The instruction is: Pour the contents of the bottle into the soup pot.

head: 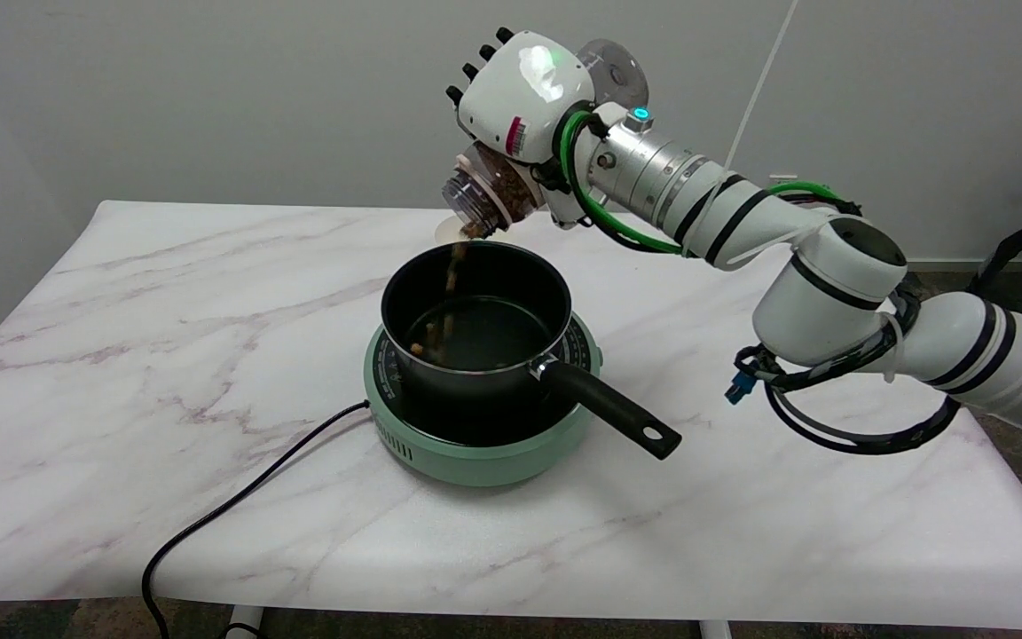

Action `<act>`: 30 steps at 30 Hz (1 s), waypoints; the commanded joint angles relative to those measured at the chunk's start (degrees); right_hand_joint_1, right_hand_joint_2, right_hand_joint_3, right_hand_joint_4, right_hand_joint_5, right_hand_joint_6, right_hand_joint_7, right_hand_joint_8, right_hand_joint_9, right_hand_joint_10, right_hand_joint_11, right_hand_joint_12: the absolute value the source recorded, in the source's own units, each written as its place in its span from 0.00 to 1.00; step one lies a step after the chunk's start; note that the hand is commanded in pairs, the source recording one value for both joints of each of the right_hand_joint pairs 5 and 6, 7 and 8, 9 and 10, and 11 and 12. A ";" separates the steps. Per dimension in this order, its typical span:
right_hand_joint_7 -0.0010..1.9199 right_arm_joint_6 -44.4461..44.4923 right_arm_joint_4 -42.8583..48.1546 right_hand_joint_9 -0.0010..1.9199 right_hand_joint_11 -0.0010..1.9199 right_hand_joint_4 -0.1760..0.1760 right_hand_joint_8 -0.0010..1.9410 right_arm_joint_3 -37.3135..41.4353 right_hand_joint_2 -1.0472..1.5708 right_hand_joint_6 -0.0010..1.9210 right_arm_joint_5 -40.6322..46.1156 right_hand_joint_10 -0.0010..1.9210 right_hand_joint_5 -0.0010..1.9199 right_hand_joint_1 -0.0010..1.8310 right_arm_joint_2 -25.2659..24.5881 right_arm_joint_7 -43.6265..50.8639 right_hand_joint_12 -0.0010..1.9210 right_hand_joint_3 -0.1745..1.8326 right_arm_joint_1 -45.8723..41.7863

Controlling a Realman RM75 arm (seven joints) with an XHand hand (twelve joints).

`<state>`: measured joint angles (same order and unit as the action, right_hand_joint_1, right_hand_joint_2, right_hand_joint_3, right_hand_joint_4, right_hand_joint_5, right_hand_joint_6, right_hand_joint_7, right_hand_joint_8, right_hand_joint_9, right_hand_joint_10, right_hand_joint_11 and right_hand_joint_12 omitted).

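My right hand (524,93) grips a clear bottle (491,191) high above the table, tipped with its mouth pointing down and to the left. Brown pieces fill the bottle's lower part and fall in a thin stream (455,266) into the black soup pot (475,311). A few brown pieces (427,342) lie on the pot's floor at its left side. The pot stands on a round green hotplate (484,444), its black handle (617,408) pointing to the lower right. The bottle's base shows past my hand, at its upper right.
A black power cord (236,506) runs from the hotplate's left side across the marble table (121,355) and off its front edge. A small pale disc (449,232) lies on the table behind the pot. My right arm (830,275) spans the table's right side.
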<state>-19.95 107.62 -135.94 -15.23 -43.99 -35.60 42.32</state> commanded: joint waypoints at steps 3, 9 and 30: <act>0.68 0.42 -0.09 0.60 0.51 0.50 0.67 -1.71 0.60 0.87 -0.95 0.60 0.87 0.79 0.88 -2.93 0.51 0.49 1.37; 0.68 0.25 -0.09 0.60 0.51 0.50 0.67 -1.77 0.60 0.88 -0.95 0.60 0.88 0.79 1.04 -3.08 0.51 0.48 1.37; 0.73 -1.32 -0.25 0.64 0.55 0.50 0.72 -6.01 0.70 0.90 -2.87 0.64 0.90 0.77 3.29 -2.69 0.55 0.42 5.86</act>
<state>-19.96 107.54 -138.80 -16.40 -42.15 -38.66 45.02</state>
